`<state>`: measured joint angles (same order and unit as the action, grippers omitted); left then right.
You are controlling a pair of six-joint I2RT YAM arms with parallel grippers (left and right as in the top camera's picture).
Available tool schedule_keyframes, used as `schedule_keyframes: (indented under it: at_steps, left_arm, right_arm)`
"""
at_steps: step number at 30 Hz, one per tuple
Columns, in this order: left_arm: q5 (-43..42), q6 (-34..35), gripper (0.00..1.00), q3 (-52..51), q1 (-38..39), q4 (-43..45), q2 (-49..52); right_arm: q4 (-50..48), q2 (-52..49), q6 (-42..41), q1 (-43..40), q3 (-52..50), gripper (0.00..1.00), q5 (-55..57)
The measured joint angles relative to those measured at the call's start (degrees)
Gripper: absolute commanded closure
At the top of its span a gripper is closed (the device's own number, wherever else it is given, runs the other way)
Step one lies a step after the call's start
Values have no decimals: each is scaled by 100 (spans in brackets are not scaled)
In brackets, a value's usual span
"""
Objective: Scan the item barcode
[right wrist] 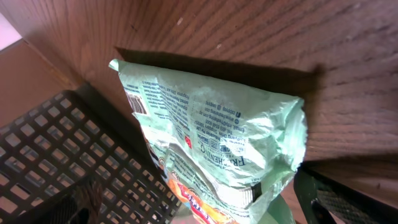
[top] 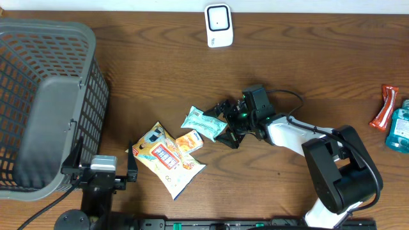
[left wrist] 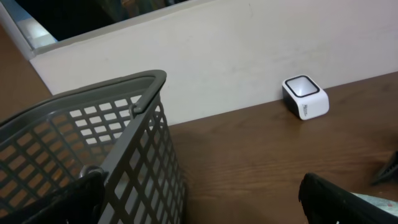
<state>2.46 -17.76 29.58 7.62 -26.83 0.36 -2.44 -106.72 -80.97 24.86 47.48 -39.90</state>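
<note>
Right wrist: pale green packet [right wrist: 217,124], crinkled, barcode [right wrist: 138,104] near edge.

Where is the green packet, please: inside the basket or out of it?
Out: the green packet lies on the table, well clear of the grey basket.

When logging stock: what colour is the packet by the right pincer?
Packet: pale green; right wrist view shows it best.

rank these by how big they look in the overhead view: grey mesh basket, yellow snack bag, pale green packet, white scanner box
1. grey mesh basket, by far the largest
2. yellow snack bag
3. pale green packet and white scanner box look about alike; the packet is partly covered, so I leave them unranked
</note>
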Motion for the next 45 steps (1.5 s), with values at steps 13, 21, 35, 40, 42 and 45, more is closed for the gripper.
schedule_keyframes:
  at_steps: [13,21,35,40,42,45]
  left_arm:
    - [-2,0,0,0,0,4,0]
    - [0,0,0,0,0,17,0]
    - [0,-2,0,0,0,111,0]
    - [0,0,0,0,0,118,0]
    - [0,0,0,0,0,120,0]
    - [0,0,0,0,0,120,0]
  right_arm:
    - [-688,-37,955,522,-37,48,1764]
    - [-1119,-188,1825,568,-114,99,2190]
    - [-1115,520,6059,-1375,-555,99,-1692]
    - [-1134,1202,6559,-1676,-555,99,-2531]
    - [-1110,1270,6645,-1681,-555,99,-2651]
    - [-1040,1545,6701,-1727,-555,99,-2680]
